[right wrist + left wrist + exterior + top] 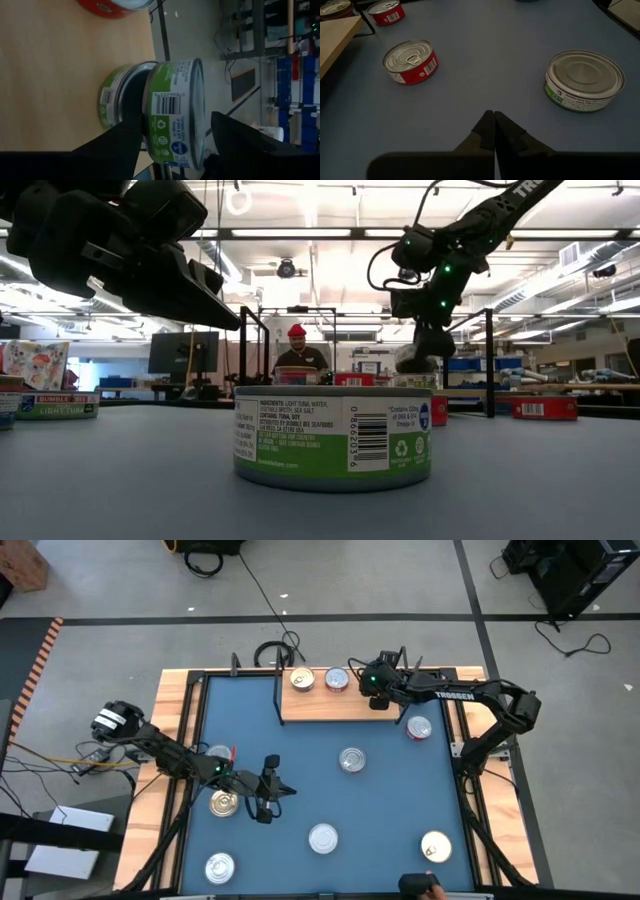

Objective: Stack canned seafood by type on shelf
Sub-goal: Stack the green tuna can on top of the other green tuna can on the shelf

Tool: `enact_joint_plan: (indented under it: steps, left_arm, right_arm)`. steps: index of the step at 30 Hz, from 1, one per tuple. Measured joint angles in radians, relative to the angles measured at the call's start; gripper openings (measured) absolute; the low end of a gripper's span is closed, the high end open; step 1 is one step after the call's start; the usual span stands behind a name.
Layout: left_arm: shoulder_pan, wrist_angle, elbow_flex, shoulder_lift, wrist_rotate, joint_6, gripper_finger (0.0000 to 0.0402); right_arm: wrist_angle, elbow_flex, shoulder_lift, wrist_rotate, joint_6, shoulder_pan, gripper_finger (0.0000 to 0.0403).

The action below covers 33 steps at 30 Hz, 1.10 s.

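The shelf [330,705], a light-wood board, lies along the table's far edge. On it stand a gold-lidded tin [302,680] and a red-sided tin [337,679]. At its right end my right gripper [378,697] is open astride a green-labelled tin [172,112] stacked on another green-labelled tin [112,92]; a small gap shows at one finger [240,140]. Loose canned seafood lies on the blue table: a red-sided tin [418,727], silver-lidded tins [351,760] [323,838] and a gold-lidded one [435,846]. My left gripper [270,790] hovers shut at centre-left, beside a gold-lidded tin [224,803].
Another silver-lidded tin [219,867] sits near the front left corner. The table's wooden rim [170,740] frames the blue surface. A person in a red cap [297,352] stands in the room beyond the table. Cables [272,652] lie behind the shelf.
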Motion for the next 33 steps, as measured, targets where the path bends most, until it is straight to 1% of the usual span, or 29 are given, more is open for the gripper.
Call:
enact_joint_plan:
  steps: [6, 10, 25, 33]
  left_arm:
    - [0.0, 0.0, 0.0, 0.0, 0.0, -0.002, 0.0001]
    - [0.0, 0.0, 0.0, 0.0, 0.0, -0.003, 0.0001]
    - [0.0, -0.008, 0.0, 0.0, 0.0, -0.006, 0.0001]
    - [0.0, -0.016, 0.0, 0.0, 0.0, -0.007, 0.0001]
  right_arm:
    - [-0.035, 0.0, 0.0, 0.0, 0.034, 0.001, 0.0272]
    - [-0.036, 0.0, 0.0, -0.008, 0.036, 0.001, 0.028]
    - [-0.03, 0.0, 0.0, -0.019, 0.122, 0.004, 0.0275]
    - [-0.037, 0.015, 0.0, -0.018, 0.128, 0.033, 0.0259]
